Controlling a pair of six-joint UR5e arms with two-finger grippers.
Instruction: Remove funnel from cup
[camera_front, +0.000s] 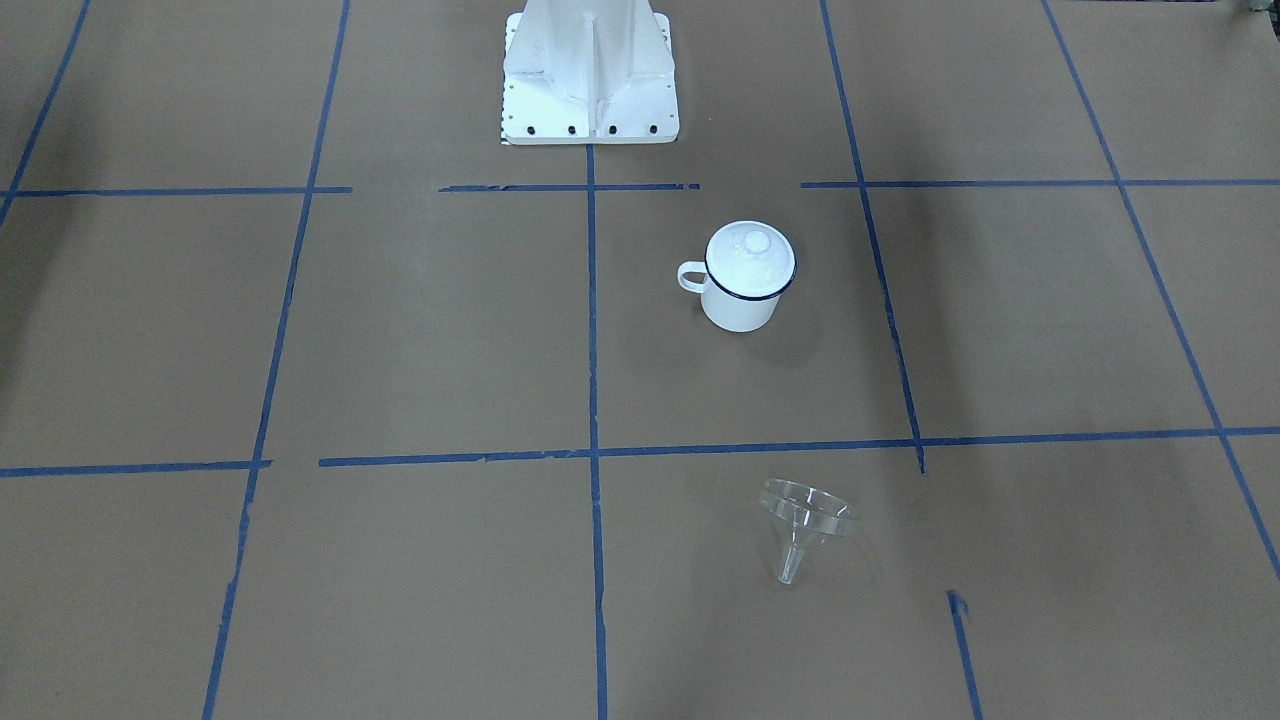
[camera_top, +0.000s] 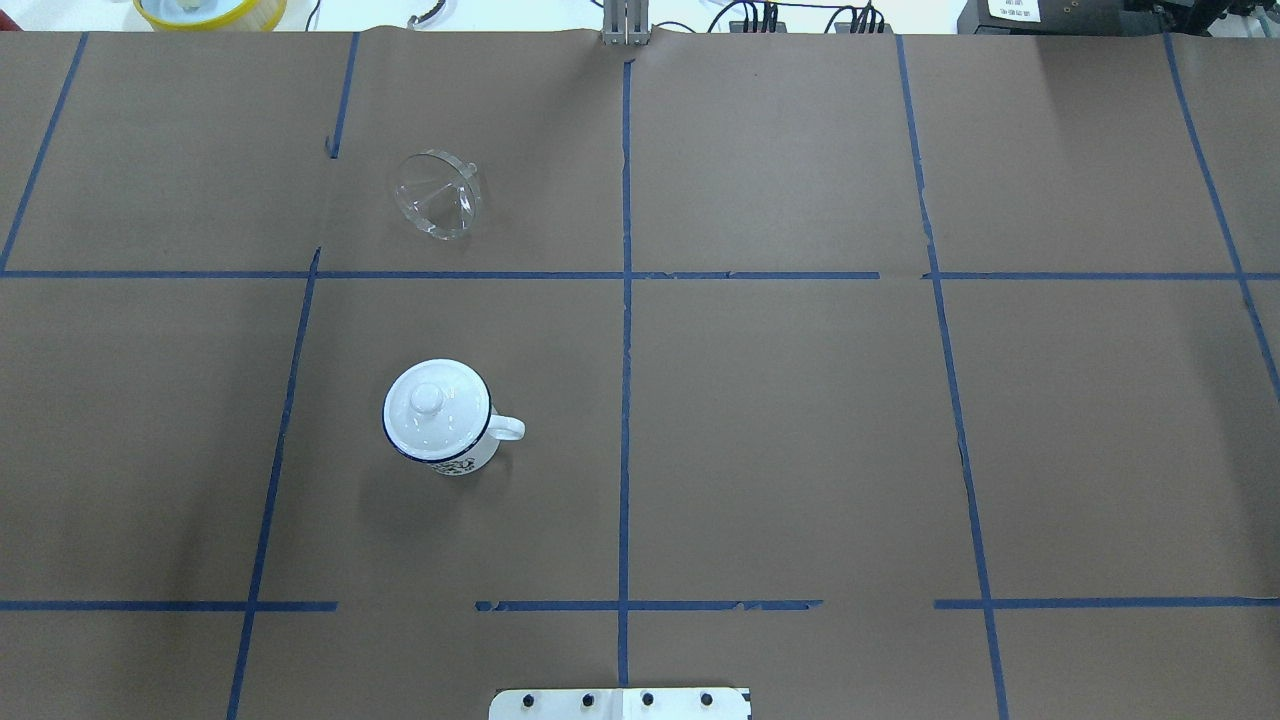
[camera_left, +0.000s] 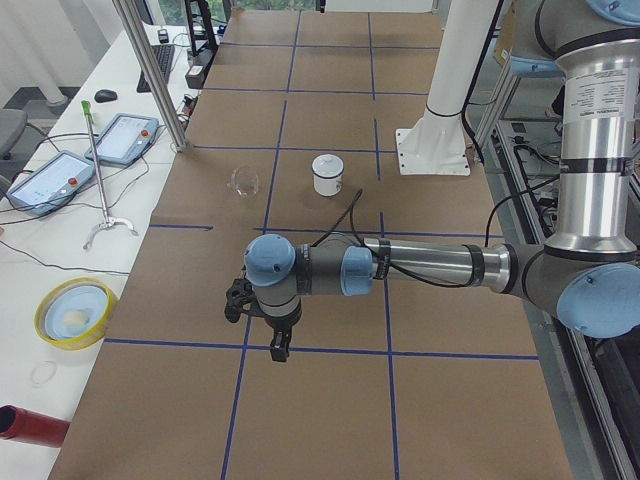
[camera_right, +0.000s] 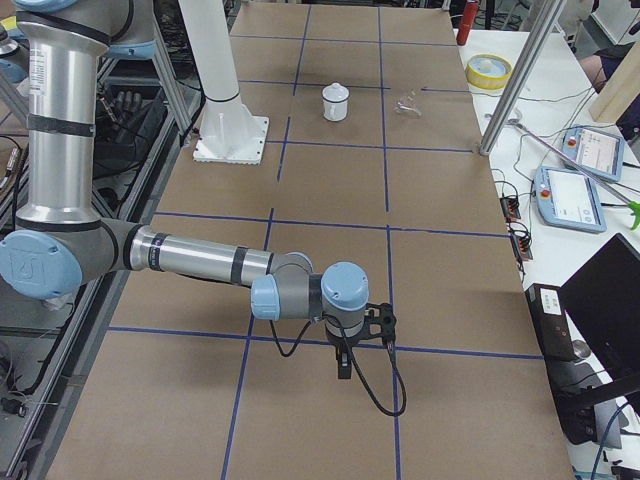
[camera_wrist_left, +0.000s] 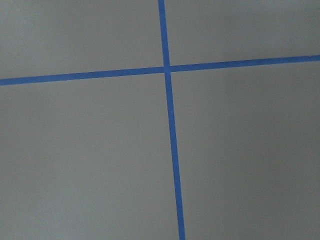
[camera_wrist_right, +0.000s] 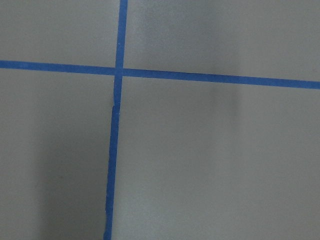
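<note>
Exterior left shows our left gripper (camera_left: 277, 350) hanging fingers-down over a tape crossing at the left end of the worktop (camera_front: 400, 350), with nothing under it. From that side view we cannot tell how wide it stands. Our right gripper (camera_right: 345, 368) hangs the same way at the right end in the exterior right view, and its width is just as unreadable. Both wrist cameras show only brown worktop and the blue tape lines (camera_wrist_left: 170, 125), with no fingers in view. We read this as both arms parked clear of the work.

Further out, in the left half of the worktop, the cup (camera_front: 740, 308) stands upright not far from our base. Its handle points toward the centre line, and a white knobbed lid (camera_front: 751, 248) sits on its rim. With that lid seated, nothing else is in the cup's mouth.

The funnel (camera_front: 800, 515) lies well apart from the cup, farther from our base and across a tape line. It rests on its side on the rim edge and the spout tip, as a cone with a thin spout will not stand alone. Its long axis runs roughly near to far, tilted. The wide mouth faces up and back toward us, and the spout points at the far edge. We judge the removal done.
</note>
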